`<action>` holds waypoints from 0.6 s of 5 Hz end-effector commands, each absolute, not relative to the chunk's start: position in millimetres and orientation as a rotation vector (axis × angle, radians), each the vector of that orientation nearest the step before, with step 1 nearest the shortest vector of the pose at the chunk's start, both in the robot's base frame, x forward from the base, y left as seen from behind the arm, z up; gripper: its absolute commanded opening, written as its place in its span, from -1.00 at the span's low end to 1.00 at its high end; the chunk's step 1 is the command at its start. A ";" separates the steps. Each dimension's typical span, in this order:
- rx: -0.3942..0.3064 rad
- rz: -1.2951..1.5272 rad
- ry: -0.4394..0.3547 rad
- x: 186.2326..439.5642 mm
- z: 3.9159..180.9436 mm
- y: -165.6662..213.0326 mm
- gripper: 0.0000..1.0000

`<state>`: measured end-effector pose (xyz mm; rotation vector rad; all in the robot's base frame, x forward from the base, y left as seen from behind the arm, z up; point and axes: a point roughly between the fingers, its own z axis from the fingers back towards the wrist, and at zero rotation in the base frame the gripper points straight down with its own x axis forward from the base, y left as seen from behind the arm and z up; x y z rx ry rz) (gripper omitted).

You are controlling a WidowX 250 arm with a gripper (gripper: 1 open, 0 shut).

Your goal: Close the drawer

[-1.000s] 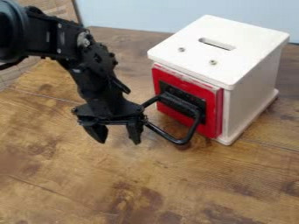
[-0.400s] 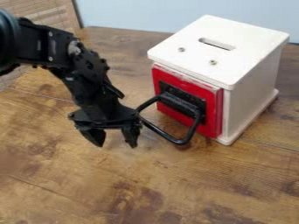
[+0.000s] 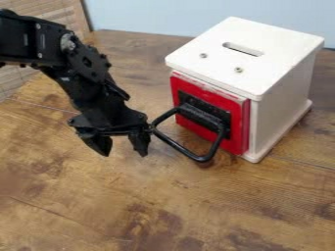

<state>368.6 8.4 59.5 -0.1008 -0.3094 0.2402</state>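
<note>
Camera view: locate the drawer (image 3: 238, 106) at the front of the cream-white box (image 3: 287, 103), to the right of the gripper (image 3: 119, 148) in the picture. The red front panel faces the lower left, towards the arm's side of the table (image 3: 78, 208). The black loop handle (image 3: 181, 148) projects from that panel towards the gripper, so its outer bar lies between the gripper and the panel.

Note the gripper state: the two fingers point down and stand apart, with nothing held between them. The near end of the loop is just beside the gripper body; you cannot confirm from this angle whether they touch.

Take the closing direction as the line from the outer bar back into the box, rightward and away from the camera. The gripper is on the correct side for a push along that line. The panel appears seated or close to it; verify for a remaining gap before you apply force, as none can be judged reliably here.

If a push is required, align with the panel or the middle of the bar. Caution: contact at one corner of the loop could skew the drawer or turn the box.
</note>
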 end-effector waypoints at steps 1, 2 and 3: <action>-0.102 0.292 -0.419 375.6 91.4 9.7 1.00; -0.095 0.347 -0.432 375.1 87.9 10.3 1.00; -0.104 0.337 -0.441 375.4 88.2 9.7 1.00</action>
